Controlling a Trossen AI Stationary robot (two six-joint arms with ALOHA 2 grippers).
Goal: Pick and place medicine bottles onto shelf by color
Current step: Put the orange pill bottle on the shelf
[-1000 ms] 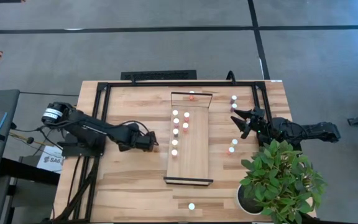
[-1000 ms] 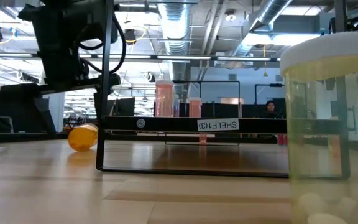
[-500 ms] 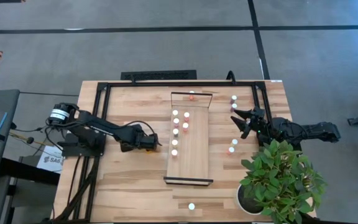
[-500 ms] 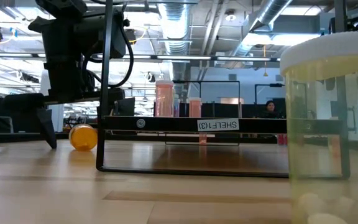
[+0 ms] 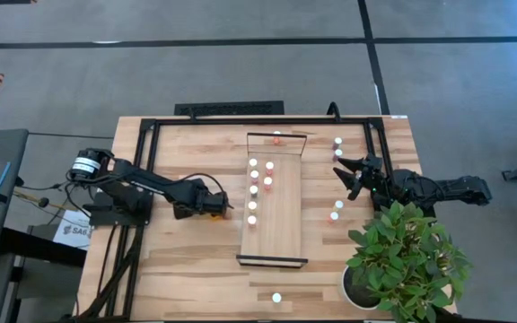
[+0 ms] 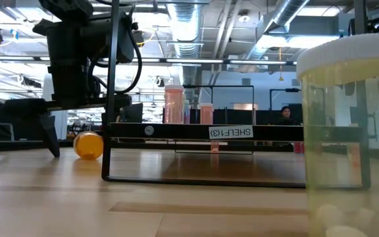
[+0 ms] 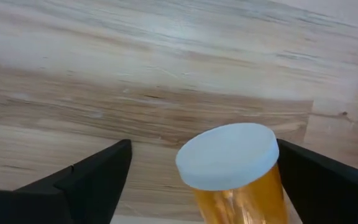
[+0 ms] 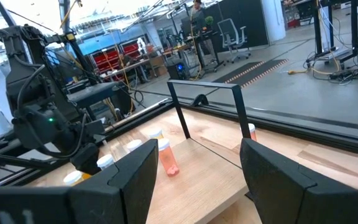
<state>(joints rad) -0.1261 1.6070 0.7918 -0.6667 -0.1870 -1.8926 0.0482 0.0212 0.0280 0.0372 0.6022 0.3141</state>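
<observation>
Left arm has come forward and down since a second ago; its gripper now sits at table level around a fallen bottle. Right arm unchanged.

Table (image 5: 187, 269): slatted wood, everything sits on it.

Shelf (image 5: 275, 242): long pale board mid-table, several white-capped bottles already standing toward its far end. More bottles loose on the table right of it, one near the front edge.

Plant (image 5: 407, 260): front right corner, just beside the right arm.

Left gripper (image 5: 225, 206): just left of the shelf, fingers spread wide, one on each side of the orange bottle (image 7: 235, 171), not closed on it yet.

Right gripper (image 5: 346, 175): waiting right of the shelf, fingers released, holding nothing.

Orange bottle: lying on its side on the table, white cap (image 7: 227, 155) pointing away from the wrist, between the left fingers.

Handling, my read: light, stiff plastic, smooth round body, so it'll roll or squirt out if pinched off-centre. Grip across the body just behind the cap, squarely across the width. It'll need tipping upright before it goes on the shelf.
</observation>
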